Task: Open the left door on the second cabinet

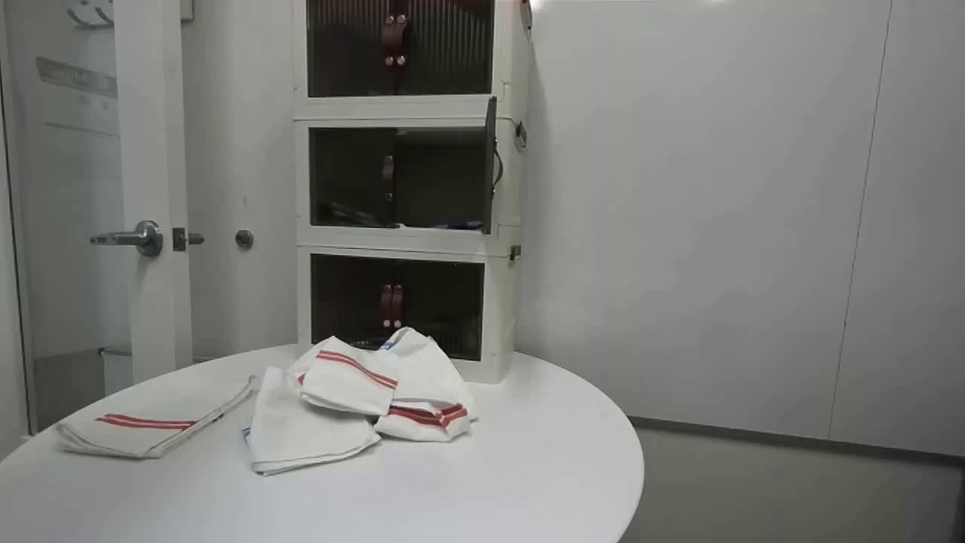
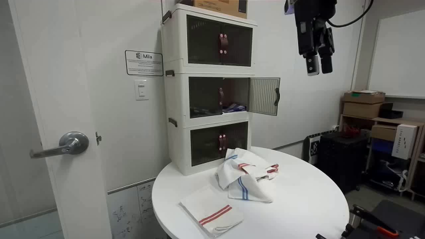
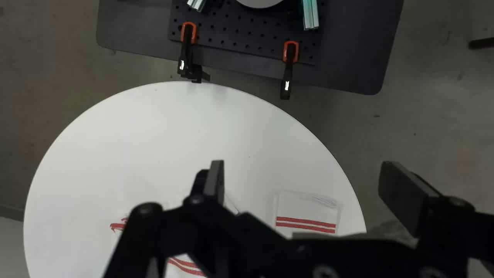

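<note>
We list a stack of three white-framed units (image 2: 174, 36), the middle one being the second cabinet (image 2: 175, 98), its left door (image 2: 204, 97) closed and its right-hand panel (image 2: 262, 96) swung outward. We record one black gripper (image 2: 319, 68), jaws standing wide apart, well above a round white table (image 2: 305, 199). We enter also one heap of striped towels (image 2: 245, 177) in front of the stack, a folded red-striped towel (image 2: 212, 212) near it.
</note>
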### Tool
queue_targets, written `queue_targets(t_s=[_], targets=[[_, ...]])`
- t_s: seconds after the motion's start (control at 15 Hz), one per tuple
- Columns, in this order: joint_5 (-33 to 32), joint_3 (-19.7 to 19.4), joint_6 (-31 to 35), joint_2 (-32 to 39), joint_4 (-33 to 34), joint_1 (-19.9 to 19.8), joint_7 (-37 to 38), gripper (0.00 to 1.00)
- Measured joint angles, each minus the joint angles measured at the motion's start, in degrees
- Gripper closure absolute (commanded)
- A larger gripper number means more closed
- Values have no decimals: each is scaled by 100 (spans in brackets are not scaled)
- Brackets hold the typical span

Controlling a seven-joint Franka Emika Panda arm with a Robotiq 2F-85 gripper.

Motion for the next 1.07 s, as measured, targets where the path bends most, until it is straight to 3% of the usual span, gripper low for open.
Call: queue_targets(t_s=[0.4, 0.8, 1.07], targets=[[-153, 53, 178, 1, -5, -27, 232, 0], [-840, 659, 1893, 274, -58, -216, 1512, 0], [-1720, 1250, 3218, 818, -53, -474, 2539, 0]])
